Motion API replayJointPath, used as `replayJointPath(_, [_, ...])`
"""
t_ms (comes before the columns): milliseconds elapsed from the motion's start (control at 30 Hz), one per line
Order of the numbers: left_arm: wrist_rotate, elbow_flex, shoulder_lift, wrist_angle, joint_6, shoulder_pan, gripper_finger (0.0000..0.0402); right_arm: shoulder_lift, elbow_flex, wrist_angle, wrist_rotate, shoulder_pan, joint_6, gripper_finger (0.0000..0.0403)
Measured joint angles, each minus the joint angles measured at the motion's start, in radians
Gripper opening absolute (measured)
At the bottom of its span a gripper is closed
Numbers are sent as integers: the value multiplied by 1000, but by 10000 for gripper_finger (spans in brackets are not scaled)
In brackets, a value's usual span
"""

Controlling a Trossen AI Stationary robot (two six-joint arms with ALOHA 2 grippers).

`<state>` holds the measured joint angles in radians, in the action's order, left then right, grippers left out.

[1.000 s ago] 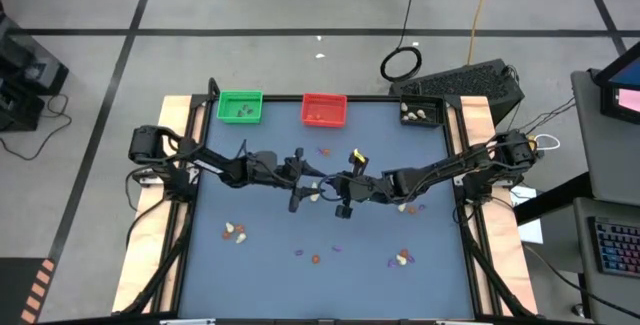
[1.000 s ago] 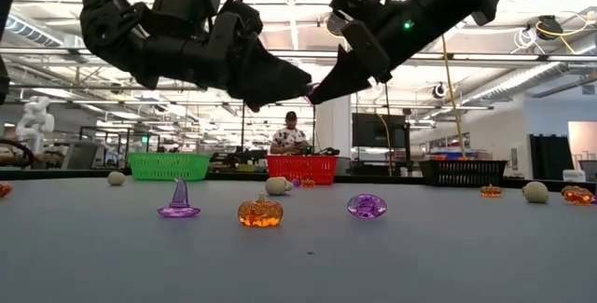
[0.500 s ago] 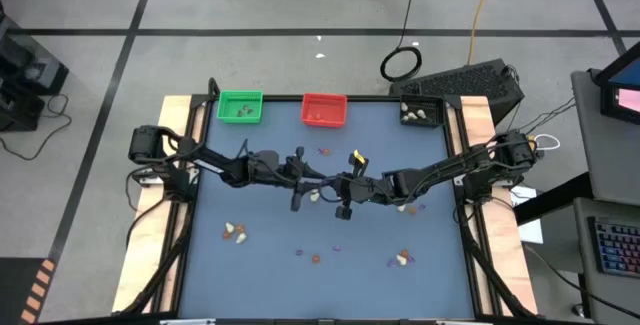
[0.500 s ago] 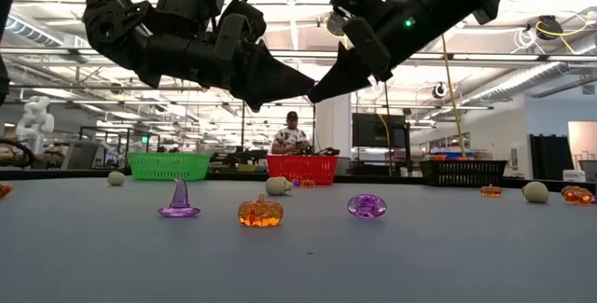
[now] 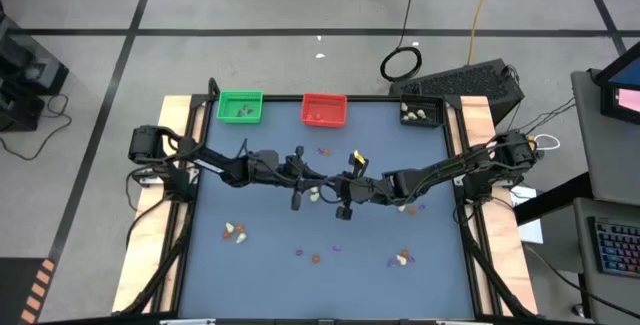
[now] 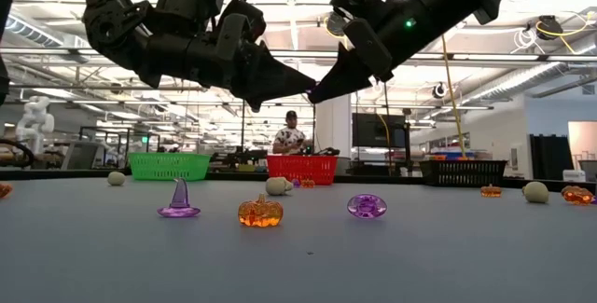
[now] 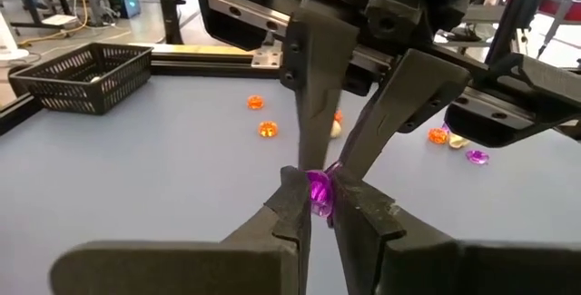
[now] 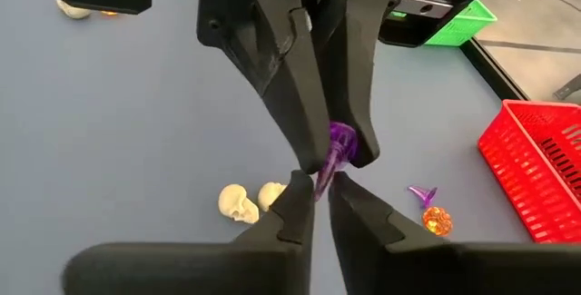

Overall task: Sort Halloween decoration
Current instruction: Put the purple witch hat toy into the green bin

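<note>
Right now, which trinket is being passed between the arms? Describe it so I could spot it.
Above the middle of the blue table, both arms' tips meet in mid-air. Pinched between them is a tiny purple trinket, the only decoration off the tabletop.

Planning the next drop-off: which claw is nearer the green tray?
Left. The left claw hangs mid-table, on the green tray side; the right claw meets it from the side away from that tray.
</note>
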<state>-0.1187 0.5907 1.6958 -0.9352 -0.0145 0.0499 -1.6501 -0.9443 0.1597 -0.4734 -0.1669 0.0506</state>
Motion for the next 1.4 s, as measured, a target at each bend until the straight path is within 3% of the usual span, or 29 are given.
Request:
replayJointPath(367, [-4,-1,-5,6,8,6,44,0,0,2,-4,2,16,124])
replayJointPath(767, [-1,-3,-153,100,48,37,25,27,0,-18,-64,2,9,160])
replayJointPath(900, [33,-3,-259,241,80,54,24,50,0,-42,-64,2,8,160])
replayJointPath(1133, [227,-3,-478,566,125,122,24,80,0,-85,-74,1,8,160])
replayJointPath(1300, [422,-3,-619,853,99,256,24,84,0,-95,-74,1,8,160])
replayJointPath(1400, [474,-2,-667,989,82,382,24,84,0,-102,-74,1,8,160])
